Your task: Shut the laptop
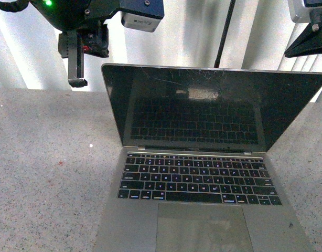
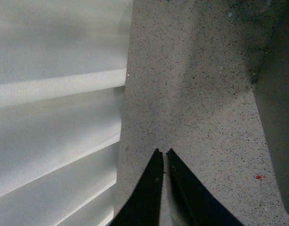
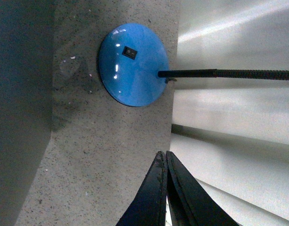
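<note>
The silver-grey laptop [image 1: 203, 173] stands open on the speckled table, its scratched black screen [image 1: 203, 105] upright and its black keys and trackpad facing me. My left gripper [image 1: 77, 81] hangs shut and empty behind the lid's top left corner, above the table. In the left wrist view the shut gripper [image 2: 164, 151] is over bare table, with the grey lid [image 2: 278, 117] at one side. My right gripper shows only as a dark part [image 1: 308, 39] at the top right. In the right wrist view it [image 3: 163, 153] is shut and empty, the lid's back [image 3: 20, 108] at one side.
A lamp with a round blue base [image 3: 132, 63] and a thin black stem [image 3: 229, 74] stands on the table behind the laptop; the stem also rises behind the screen [image 1: 224, 31]. White slatted blinds [image 1: 192, 31] line the back edge of the grey speckled table [image 1: 45, 157].
</note>
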